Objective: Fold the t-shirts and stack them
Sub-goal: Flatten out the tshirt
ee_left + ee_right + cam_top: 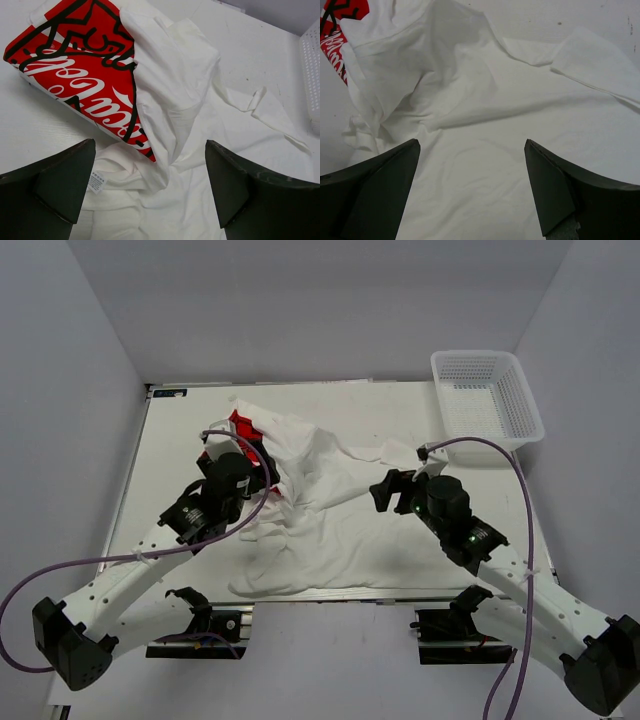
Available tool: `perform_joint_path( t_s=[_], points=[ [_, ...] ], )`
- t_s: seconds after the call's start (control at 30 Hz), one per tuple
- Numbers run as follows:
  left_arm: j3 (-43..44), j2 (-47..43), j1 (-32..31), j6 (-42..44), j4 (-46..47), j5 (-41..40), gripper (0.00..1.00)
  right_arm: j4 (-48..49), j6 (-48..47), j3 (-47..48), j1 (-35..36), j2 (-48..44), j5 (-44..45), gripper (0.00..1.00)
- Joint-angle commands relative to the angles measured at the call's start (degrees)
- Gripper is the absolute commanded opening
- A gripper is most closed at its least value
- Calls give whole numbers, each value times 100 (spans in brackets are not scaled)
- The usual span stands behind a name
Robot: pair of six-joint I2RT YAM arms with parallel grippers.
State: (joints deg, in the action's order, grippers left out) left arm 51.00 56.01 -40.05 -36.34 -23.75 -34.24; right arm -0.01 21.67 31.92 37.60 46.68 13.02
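A white t-shirt [330, 525] with a red printed graphic lies crumpled and spread across the middle of the table. Partly under its crumpled cloth at the upper left sits the graphic [243, 428]. My left gripper [262, 472] hovers over the crumpled left side of the white t-shirt [190, 165], open and holding nothing, just short of the red graphic. My right gripper [385, 490] is open over the white t-shirt's right half [485, 125], empty. The red graphic peeks in at the far left there.
A white plastic mesh basket [487, 400] stands at the back right corner of the table; its edge [312, 65] shows in the left wrist view. A care label [96, 182] sticks out of the white cloth. A sleeve [595, 65] lies towards the basket.
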Motion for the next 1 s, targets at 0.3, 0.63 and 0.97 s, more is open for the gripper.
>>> perform_joint_path(
  t_s=[0.3,0.63,0.97],
  points=[
    [14,217,15,-198,-463,-127,100,1126,-75,753,89,1701,-1952,91],
    [-336,-309,15,-497,-842,-645,100,740,361,3337,89,5524,-2137,91],
    [-451,-442,15,-620,-903,-917,100,713,1409,3858,-78,7277,-2330,91]
  ],
)
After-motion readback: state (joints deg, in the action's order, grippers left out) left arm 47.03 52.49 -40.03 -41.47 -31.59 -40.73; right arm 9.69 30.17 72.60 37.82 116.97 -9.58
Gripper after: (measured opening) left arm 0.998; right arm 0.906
